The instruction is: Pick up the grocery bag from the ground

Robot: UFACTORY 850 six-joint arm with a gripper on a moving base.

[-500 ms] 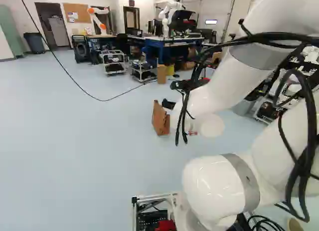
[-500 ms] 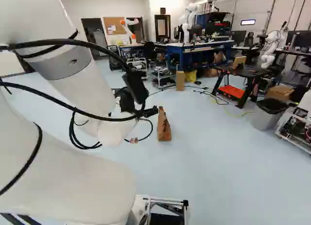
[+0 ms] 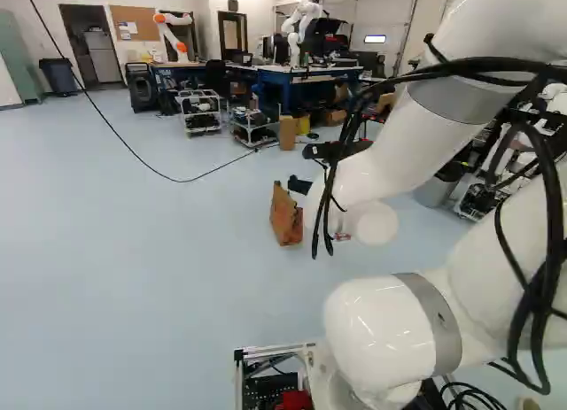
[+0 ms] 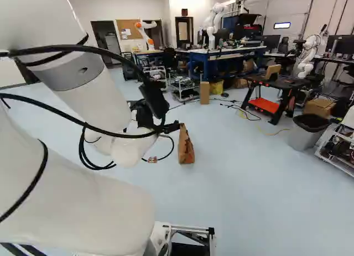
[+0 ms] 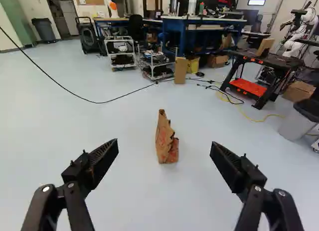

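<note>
Slightly forward the silver-framed base (image 3: 276, 349) had moved; the crumpled brown paper bag (image 5: 165, 141) stood upright on the pale-blue floor (image 5: 149, 201), ahead of the black metallic fingers (image 5: 102, 161); they were spread wide, presumably to straddle it.

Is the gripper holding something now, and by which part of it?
No, the gripper holds nothing; the brown bag stands on the floor ahead.

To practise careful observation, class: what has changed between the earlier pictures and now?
The base has moved slightly forward, so the paper bag and gray bin appear nearer. The arm keeps its pose against its lowest joint; the bag still stands on the floor, ungripped.
</note>
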